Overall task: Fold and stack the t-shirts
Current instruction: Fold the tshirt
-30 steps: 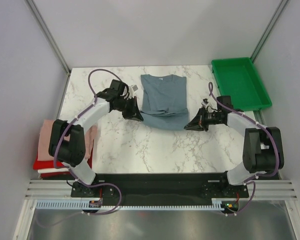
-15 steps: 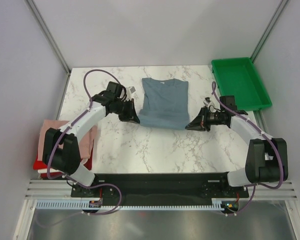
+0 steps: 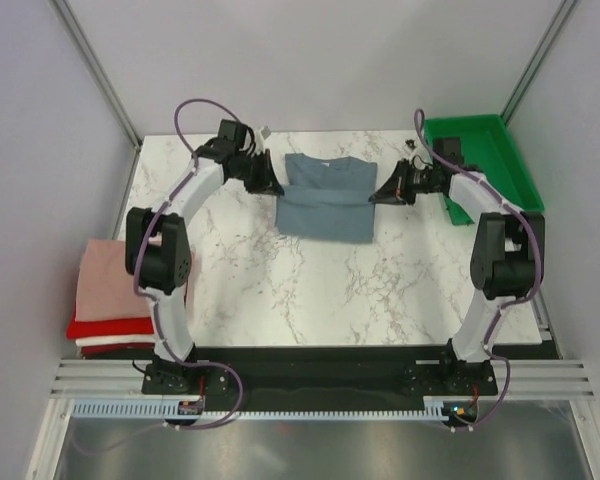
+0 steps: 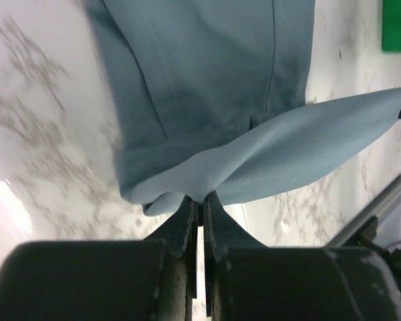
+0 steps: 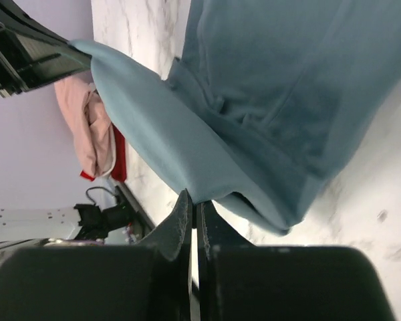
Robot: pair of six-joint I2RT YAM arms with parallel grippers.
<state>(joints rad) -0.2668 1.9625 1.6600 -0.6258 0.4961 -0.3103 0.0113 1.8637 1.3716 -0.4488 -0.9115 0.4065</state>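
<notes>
I find the slate blue-grey t-shirt (image 3: 325, 180) at 12 o'clock on the surface (image 3: 280, 290), collar away from me, body flat. Its near edge is lifted, stretched taut between my left hand (image 4: 198, 200) and right hand (image 5: 192, 200), both pinching the cloth. Folded stack at 8 o'clock: dusty-pink t-shirt (image 3: 105, 275) on top, red t-shirt (image 3: 120, 327) beneath, then a white t-shirt, another red t-shirt lowest.

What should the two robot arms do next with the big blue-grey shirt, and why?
Probably carry the lifted edge a little farther toward the collar, then lower it. The left pincer and right pincer are each shut on the slate blue-grey cloth t-shirt, holding one edge up above the rest, and in the top view that edge is short of the collar.
</notes>
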